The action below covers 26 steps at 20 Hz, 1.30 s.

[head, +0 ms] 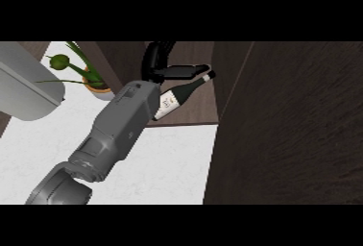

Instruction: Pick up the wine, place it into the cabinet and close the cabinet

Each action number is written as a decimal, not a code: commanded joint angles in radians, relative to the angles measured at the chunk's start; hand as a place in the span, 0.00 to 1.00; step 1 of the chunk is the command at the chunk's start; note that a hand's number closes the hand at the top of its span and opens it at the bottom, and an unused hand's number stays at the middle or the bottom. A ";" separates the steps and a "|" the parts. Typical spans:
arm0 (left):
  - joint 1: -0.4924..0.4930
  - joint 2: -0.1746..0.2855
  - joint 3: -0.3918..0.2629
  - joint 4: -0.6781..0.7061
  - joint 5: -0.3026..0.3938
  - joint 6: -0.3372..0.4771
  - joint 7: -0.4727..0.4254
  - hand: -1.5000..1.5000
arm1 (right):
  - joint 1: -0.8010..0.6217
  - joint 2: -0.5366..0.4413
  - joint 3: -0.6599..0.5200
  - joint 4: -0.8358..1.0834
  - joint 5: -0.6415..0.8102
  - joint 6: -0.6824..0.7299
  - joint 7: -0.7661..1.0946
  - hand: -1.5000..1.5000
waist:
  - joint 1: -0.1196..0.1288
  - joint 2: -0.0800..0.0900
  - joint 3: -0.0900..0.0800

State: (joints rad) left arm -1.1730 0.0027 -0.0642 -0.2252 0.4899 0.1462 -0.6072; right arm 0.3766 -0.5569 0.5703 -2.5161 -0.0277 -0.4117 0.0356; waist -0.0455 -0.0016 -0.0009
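Wine bottle [183, 92] reaches the cabinet [234, 96]
My left robot hand [162, 60] is open beside the bottle, which lies inside the open cabinet; the glass is likely heavy, slick and breakable, best gripped around its body.

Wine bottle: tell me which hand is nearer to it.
Left. The left hand is open beside the wine bottle near its neck. The right hand does not show in the head view, so it cannot be placed.
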 commanded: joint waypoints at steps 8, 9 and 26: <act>0.188 -0.003 -0.116 -0.252 0.096 -0.093 0.052 0.00 | 0.075 -0.045 -0.014 -0.207 -0.026 -0.010 0.078 0.00 | 0.031 -0.016 0.000; 0.193 -0.003 -0.138 -0.271 0.125 -0.057 0.081 0.00 | 0.097 -0.026 0.021 -0.199 -0.005 -0.025 0.053 0.00 | 0.017 -0.015 0.000; 0.734 0.074 -0.328 -0.900 0.101 -0.016 0.189 0.00 | 0.100 -0.042 0.017 -0.231 0.025 -0.061 0.080 0.00 | 0.056 -0.013 -0.001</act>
State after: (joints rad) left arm -0.5476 0.0195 -0.3777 -1.0003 0.5899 0.1409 -0.4414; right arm 0.4232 -0.5855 0.5511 -2.5172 -0.0196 -0.4517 0.0146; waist 0.0115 -0.0189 -0.0003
